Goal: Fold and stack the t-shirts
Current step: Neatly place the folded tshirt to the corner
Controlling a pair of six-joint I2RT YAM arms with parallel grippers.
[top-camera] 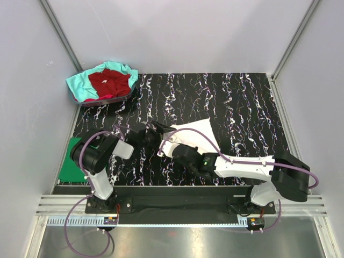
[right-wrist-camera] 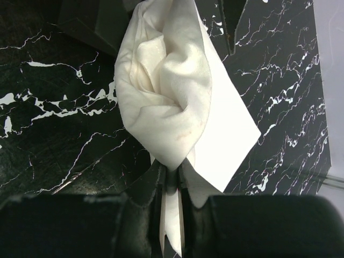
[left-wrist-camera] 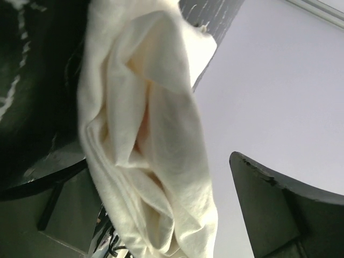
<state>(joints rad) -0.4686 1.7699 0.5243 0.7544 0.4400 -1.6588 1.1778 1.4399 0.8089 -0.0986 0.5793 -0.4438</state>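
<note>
On a black, white-veined desk (top-camera: 242, 107) walled in pale panels, a white t-shirt (top-camera: 196, 135) lies bunched near the middle. One flat corner is spread toward the far side and the rest is gathered into folds between the two arms. At the far left corner, a teal t-shirt (top-camera: 78, 86) is heaped with a dark red t-shirt (top-camera: 110, 81) on top of it. A green t-shirt (top-camera: 72, 161) lies flat at the desk's left edge, beside the left arm's base. The right gripper (right-wrist-camera: 172, 185), reaching in from the right, has its jaws clamped on a twisted fold of the white t-shirt. The left gripper (top-camera: 156, 131) meets the cloth from the other side. Its jaws stand wide apart, with white cloth between them but not pinched.
</note>
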